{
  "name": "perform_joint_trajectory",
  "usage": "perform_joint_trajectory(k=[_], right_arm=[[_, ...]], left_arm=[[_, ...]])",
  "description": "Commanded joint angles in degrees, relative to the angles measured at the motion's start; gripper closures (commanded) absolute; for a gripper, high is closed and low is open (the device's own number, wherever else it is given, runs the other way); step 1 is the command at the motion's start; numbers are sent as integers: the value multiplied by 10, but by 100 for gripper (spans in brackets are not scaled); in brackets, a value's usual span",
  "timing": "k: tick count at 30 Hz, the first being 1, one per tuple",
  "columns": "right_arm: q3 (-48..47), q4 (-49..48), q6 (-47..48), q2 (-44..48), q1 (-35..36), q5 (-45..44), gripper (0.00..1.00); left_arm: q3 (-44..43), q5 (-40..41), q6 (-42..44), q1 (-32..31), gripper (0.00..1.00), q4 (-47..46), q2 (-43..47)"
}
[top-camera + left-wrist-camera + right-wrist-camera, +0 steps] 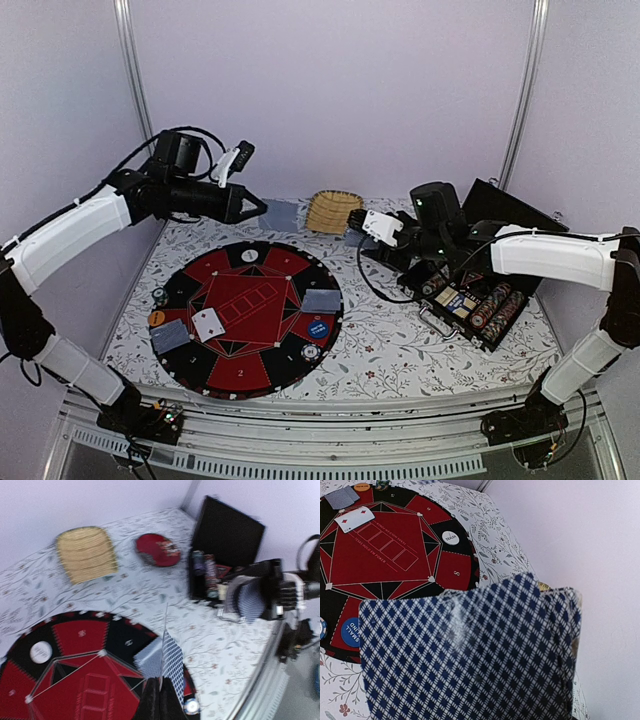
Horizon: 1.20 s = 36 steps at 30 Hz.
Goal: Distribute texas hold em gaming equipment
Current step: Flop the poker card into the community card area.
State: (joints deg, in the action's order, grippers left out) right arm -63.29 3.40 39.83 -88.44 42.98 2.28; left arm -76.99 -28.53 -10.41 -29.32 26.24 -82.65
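Note:
My left gripper (161, 687) is shut on one blue-backed playing card (172, 662), held edge-on above the back of the round red-and-black poker mat (245, 300). From above, that card (283, 215) sticks out past the fingertips. My right gripper (353, 222) is shut on a fanned deck of cards (470, 655), which fills the right wrist view and hides its fingers. On the mat lie two pairs of face-down cards (320, 300) (170, 335), a face-up card (208, 323), a white dealer button (248, 257), a blue button (318, 327) and an orange chip (157, 318).
A woven straw basket (333, 210) sits at the back, just left of my right gripper. An open black case (475, 300) with rows of chips stands on the right. A dark-red plate (157, 550) lies beside the basket. The walls close in on both sides.

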Motion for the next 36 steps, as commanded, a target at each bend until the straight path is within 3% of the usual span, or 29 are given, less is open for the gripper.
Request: perform_joint_trajectory(k=[1, 5, 15, 22, 30, 36], right_arm=[[4, -10, -7, 24, -4, 14, 47], [1, -11, -2, 32, -4, 18, 47], [11, -7, 4, 53, -4, 18, 47], [22, -7, -3, 58, -3, 21, 47], [23, -6, 0, 62, -4, 19, 47], [23, -8, 1, 63, -3, 22, 47]], left_arm=[[-24, 329, 91, 0, 100, 201, 7], [14, 537, 114, -24, 100, 243, -35], [63, 714, 138, -107, 100, 179, -178], [91, 715, 123, -146, 100, 203, -251], [111, 575, 116, -154, 100, 198, -247], [113, 541, 100, -157, 100, 212, -245]])
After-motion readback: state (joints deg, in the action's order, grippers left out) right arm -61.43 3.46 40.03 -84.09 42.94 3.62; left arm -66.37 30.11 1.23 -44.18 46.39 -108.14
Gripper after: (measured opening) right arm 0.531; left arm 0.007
